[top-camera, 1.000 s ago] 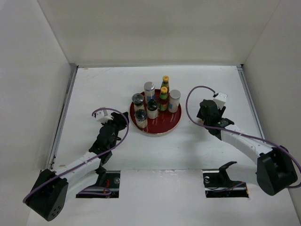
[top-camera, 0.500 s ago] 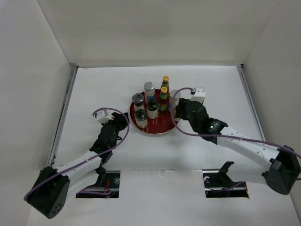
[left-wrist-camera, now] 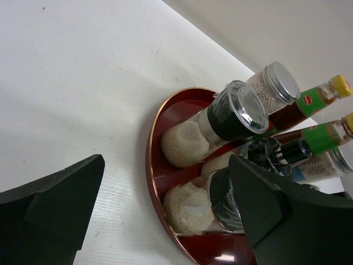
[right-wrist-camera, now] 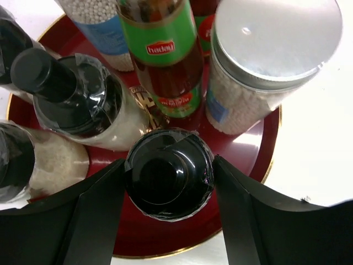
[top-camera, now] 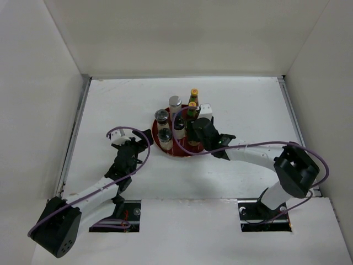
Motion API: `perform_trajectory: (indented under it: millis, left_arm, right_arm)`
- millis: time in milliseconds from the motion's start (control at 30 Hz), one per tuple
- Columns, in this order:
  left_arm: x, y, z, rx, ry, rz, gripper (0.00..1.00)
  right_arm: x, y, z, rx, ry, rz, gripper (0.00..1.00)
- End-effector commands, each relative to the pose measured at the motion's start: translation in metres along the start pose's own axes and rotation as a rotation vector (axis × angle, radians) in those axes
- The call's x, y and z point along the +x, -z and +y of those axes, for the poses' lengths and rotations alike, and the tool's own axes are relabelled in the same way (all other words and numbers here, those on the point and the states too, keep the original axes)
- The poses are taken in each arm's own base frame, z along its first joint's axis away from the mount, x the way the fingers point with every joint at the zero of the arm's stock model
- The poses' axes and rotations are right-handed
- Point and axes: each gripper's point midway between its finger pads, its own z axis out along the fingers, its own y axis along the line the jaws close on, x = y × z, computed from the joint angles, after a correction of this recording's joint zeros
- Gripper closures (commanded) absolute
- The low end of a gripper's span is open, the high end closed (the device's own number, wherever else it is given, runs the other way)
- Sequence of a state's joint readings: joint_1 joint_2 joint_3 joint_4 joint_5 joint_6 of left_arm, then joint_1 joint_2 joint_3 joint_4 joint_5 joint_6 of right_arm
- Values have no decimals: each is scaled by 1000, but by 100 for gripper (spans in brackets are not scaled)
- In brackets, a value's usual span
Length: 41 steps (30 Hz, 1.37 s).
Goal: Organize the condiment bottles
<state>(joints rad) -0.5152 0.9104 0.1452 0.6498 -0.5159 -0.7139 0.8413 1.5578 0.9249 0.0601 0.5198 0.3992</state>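
A white table (top-camera: 248, 105) sat inside white walls. The left gripper (top-camera: 143, 137) gaped wide and empty, just beside the round red tray (top-camera: 177, 150) carrying the condiment bottles (top-camera: 164, 130). The right gripper (right-wrist-camera: 169, 164) clasped a black-lidded jar (right-wrist-camera: 169, 176) standing on that tray. Only its wrist camera showed this grip; the top view hid it.
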Motion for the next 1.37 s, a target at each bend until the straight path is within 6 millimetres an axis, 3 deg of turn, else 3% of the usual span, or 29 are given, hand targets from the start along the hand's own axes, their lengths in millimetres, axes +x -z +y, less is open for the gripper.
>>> perform_trajectory:
  millis: [0,133,333,400,533,667,767,933,1167,1333]
  left_arm:
    - [-10,-2,-1,-3,15,-43,0]
    - [-12,-4,6,-34,8,-52,0]
    - [-16,-4,16,-82,0,-67,0]
    - [-18,-5,17,-94,-2,-62,0]
    - [-22,-7,17,-138,-25,-35,0]
    - [-24,-12,24,-217,-43,-1,0]
    - [-23,-16,24,-250,-57,40,0]
    - [-21,-21,19,-293,-100,101,0]
    - [-46,-26,11,-324,-122,89,0]
    - [-38,-31,7,-337,-138,133,0]
  right_arm:
    - [-41,2,23,-49,-43,-118,31]
    - [-53,12,23,-63,-45,-148,0]
    - [-87,51,8,-71,-108,-251,0]
    - [-92,61,-13,-24,-153,-296,0]
    - [-91,72,-81,149,-288,-383,0]
    - [-73,74,-130,247,-385,-395,0]
    - [-55,69,-155,287,-451,-381,0]
    - [-38,54,-151,234,-513,-319,0]
    - [-28,42,-154,266,-529,-285,0]
    - [-23,34,-148,278,-476,-240,0]
